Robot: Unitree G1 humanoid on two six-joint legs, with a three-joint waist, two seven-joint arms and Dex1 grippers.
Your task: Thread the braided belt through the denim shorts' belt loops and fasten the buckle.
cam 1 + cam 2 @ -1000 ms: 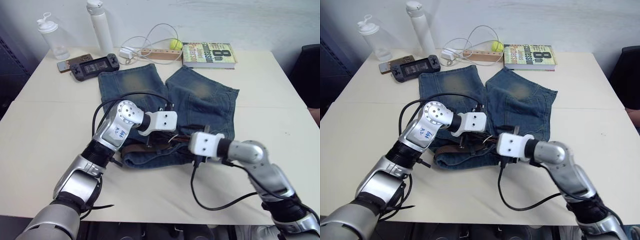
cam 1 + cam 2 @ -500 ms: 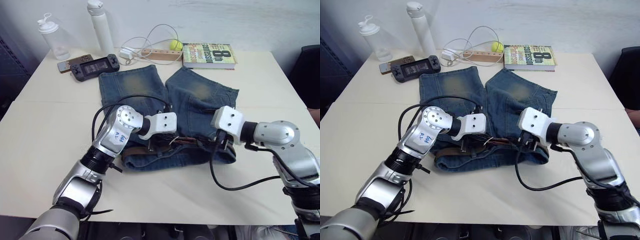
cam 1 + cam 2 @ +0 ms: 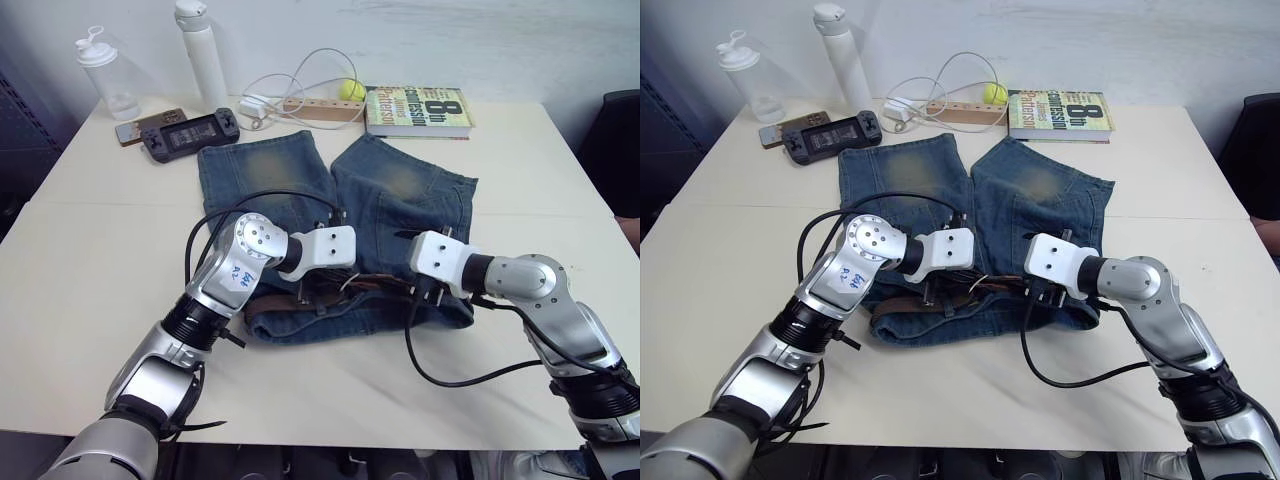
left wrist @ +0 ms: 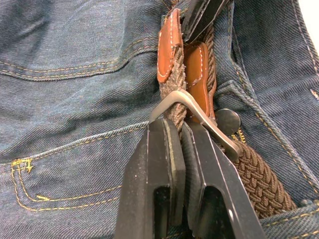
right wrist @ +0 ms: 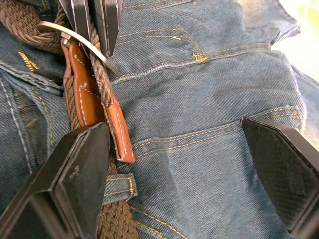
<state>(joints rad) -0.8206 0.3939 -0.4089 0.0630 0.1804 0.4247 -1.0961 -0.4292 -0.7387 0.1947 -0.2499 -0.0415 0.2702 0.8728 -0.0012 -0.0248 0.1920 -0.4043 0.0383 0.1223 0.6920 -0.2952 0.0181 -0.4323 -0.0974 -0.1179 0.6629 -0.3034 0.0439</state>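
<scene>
The denim shorts (image 3: 400,190) lie flat mid-table, waistband towards me. The braided belt (image 3: 285,302) runs along the waistband, dark brown. In the left wrist view my left gripper (image 4: 182,124) is shut on the belt (image 4: 254,174) just behind the metal buckle (image 4: 194,107). The tan leather tip (image 4: 167,45) lies past the buckle. My right gripper (image 5: 184,134) is open wide over the denim beside that tip (image 5: 119,129), with one finger (image 5: 75,174) next to the belt. A belt loop (image 5: 117,181) crosses the belt there. From the head, the right gripper (image 3: 427,290) hovers at the waistband right of the left gripper (image 3: 320,288).
Along the table's far edge stand two bottles (image 3: 107,75) (image 3: 202,50), a phone (image 3: 145,125), a black game console (image 3: 188,132), a white cable (image 3: 300,80), a wooden block with a yellow ball (image 3: 350,90) and a book (image 3: 417,108). A dark chair (image 3: 615,150) is at the right.
The right gripper pulled away to the right from the belt's middle, then came partly back towards the left. The left gripper has kept its hold near the buckle.
</scene>
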